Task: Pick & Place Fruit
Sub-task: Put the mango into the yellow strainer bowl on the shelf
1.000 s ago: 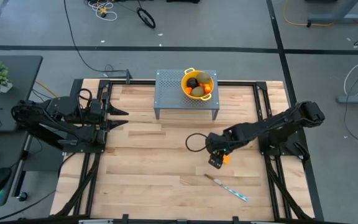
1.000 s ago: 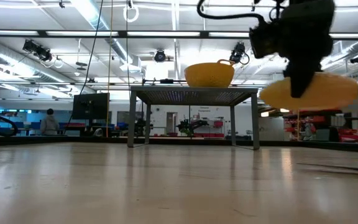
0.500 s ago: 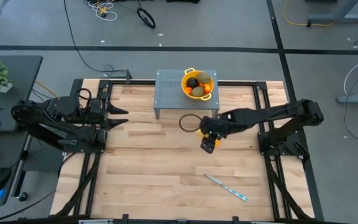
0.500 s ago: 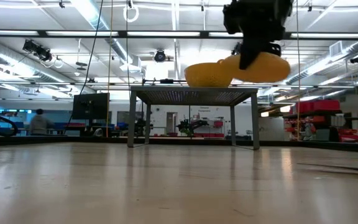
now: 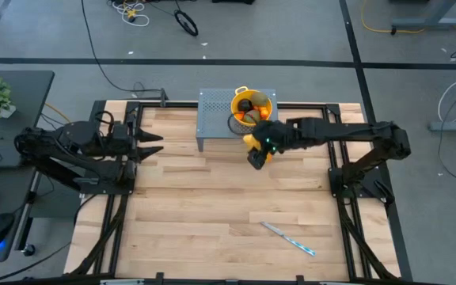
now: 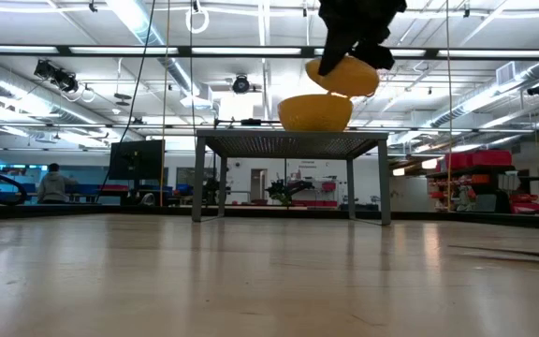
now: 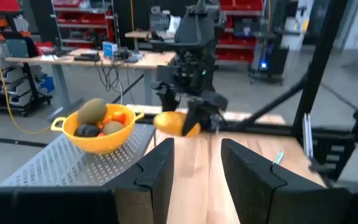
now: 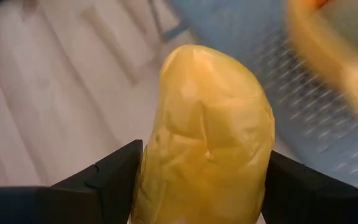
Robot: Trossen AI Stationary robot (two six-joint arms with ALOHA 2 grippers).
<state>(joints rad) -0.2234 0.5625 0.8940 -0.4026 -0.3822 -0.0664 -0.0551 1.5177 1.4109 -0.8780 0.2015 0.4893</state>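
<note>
Fingers (image 8: 114, 180) of the right gripper (image 5: 256, 152) clamp the yellow-orange oblong toy fruit (image 8: 204, 137), unlabelled, beside the yellow perforated colander (image 5: 252, 105).

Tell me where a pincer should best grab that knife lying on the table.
Probably from straight above, fingers closing across the middle of the knife. It lies flat and slanted on the bare wooden table, long and slim, so a pinch across its narrow width suits it, with nothing crowding it.

The right pincer (image 7: 188, 119) holds a yellow-orange fruit (image 7: 174, 122) beside the colander (image 7: 98, 138).
</note>
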